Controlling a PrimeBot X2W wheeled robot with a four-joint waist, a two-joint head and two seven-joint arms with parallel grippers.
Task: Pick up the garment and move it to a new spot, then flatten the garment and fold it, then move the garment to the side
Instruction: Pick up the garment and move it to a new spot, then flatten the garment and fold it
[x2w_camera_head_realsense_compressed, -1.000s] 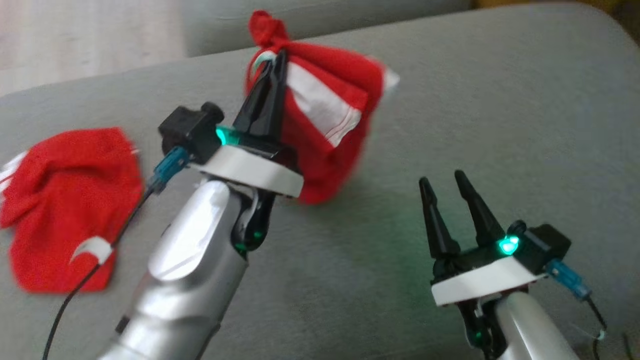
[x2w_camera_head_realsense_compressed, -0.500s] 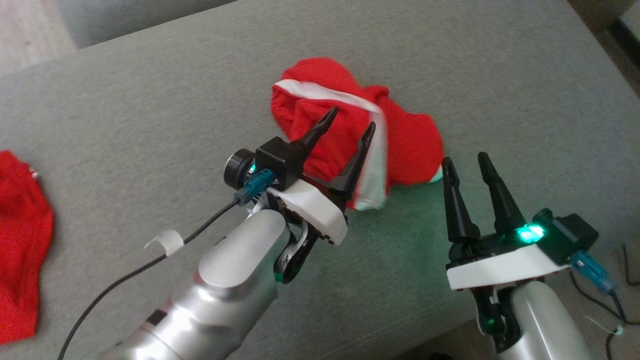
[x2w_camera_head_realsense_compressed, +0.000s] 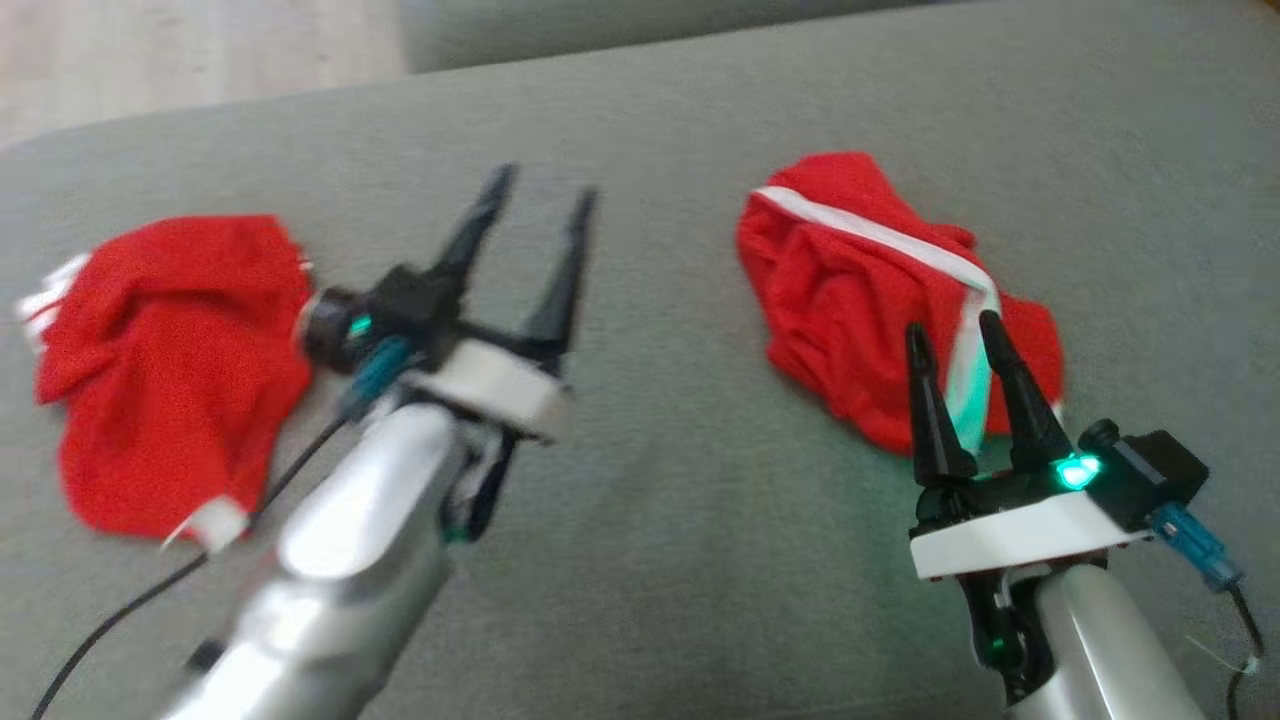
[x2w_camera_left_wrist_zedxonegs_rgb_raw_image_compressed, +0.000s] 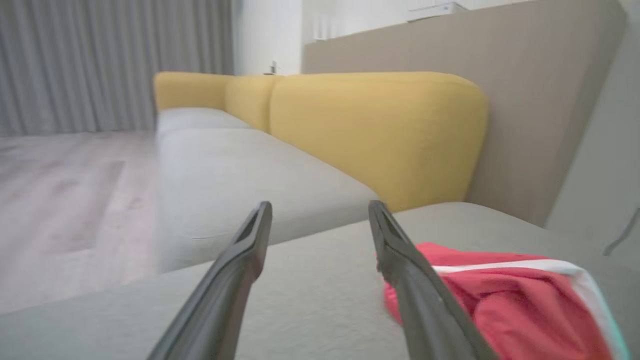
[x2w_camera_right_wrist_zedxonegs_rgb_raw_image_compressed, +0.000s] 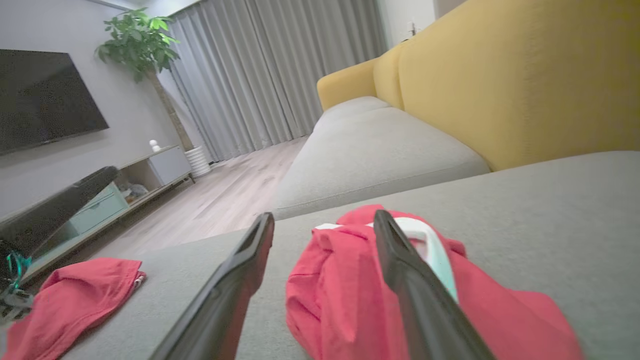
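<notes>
— Red on grey: where does the crumpled red garment with the white stripe (x2w_camera_head_realsense_compressed: 860, 300) lie?
— On the grey fabric sofa seat (x2w_camera_head_realsense_compressed: 680, 520), right of centre in the head view, with neither arm gripping it. The right jaws, spread and empty, hover at its near edge.
— And the left jaws?
— Parted, holding nothing, over bare seat between that garment and a second crumpled red garment (x2w_camera_head_realsense_compressed: 170, 370) at the left.
</notes>
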